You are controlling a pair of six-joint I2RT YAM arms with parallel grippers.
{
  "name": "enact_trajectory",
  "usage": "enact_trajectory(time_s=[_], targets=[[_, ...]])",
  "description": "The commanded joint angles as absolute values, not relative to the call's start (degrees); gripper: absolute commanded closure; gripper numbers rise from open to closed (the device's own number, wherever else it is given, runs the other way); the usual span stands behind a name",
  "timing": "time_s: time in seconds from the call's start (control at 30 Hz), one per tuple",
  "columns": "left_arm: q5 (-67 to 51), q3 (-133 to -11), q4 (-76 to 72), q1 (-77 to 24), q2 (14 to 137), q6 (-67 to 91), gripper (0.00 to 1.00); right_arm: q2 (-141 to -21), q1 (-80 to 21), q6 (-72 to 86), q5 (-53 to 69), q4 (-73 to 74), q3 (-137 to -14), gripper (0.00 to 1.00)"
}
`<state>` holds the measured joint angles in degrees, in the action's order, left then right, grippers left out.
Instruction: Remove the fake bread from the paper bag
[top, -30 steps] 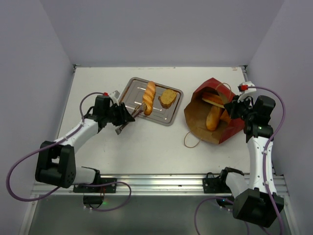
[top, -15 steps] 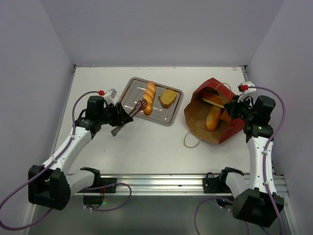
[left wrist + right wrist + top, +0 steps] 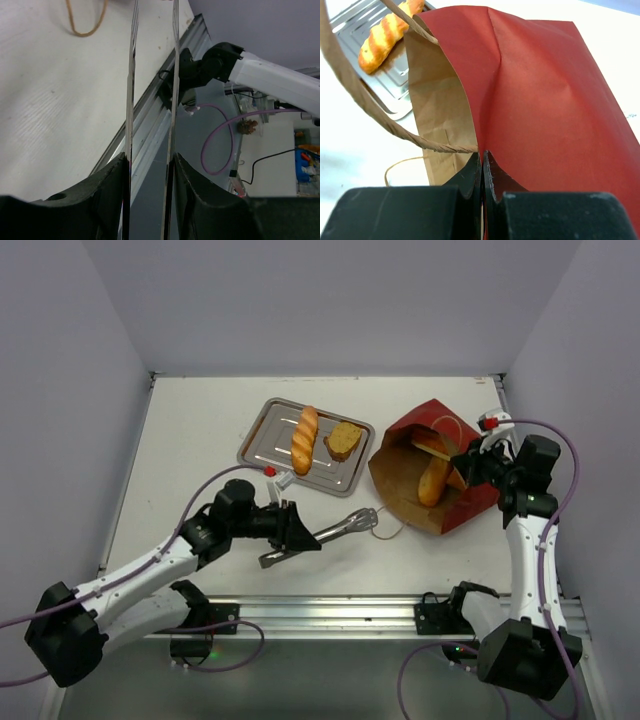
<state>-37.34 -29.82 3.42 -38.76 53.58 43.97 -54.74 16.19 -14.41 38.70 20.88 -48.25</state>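
Nearest the bases, the left gripper (image 3: 290, 533) is clamped on metal tongs (image 3: 343, 528), whose tips point toward the bag on the right. Farther over, the right gripper (image 3: 483, 165) pinches the rim of the paper bag (image 3: 545, 90), jaws tight together. Baguette loaves (image 3: 433, 480) lie inside its open mouth. Beyond, on the steel tray (image 3: 262, 435), 2 breads lie side by side: braided loaf (image 3: 304, 439) and toast slice (image 3: 343, 440).
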Motion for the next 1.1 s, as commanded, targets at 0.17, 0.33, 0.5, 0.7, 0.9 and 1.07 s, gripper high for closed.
enact_trajectory(time_s=[0.17, 0.33, 0.5, 0.7, 0.9, 1.07], targets=[[-33.5, -35.1, -20.1, -45.7, 67.8, 53.3, 0.56, -55.1, 16.3, -19.2, 45.4, 23.6, -49.0, 1.0], [-32.3, -39.0, -33.9, -46.4, 82.0, 63.4, 0.57, -55.3, 16.2, -19.2, 45.4, 23.4, -48.6, 1.0], [-30.2, -41.7, -46.3, -47.1, 92.1, 75.6, 0.57, -55.1, 16.2, -18.5, 44.8, 22.8, -48.3, 0.99], [-25.0, -45.5, -51.7, -48.4, 99.8, 84.8, 0.56, -55.1, 16.2, -17.8, 44.7, 22.0, -47.9, 0.99], [-19.3, -48.6, -53.6, -49.7, 104.8, 91.9, 0.56, -54.8, 16.2, -17.4, 45.4, 21.4, -47.5, 0.99], [-16.0, -52.0, -53.4, -51.1, 108.5, 96.1, 0.56, -54.5, 16.2, -17.2, 46.1, 21.1, -47.4, 0.99]])
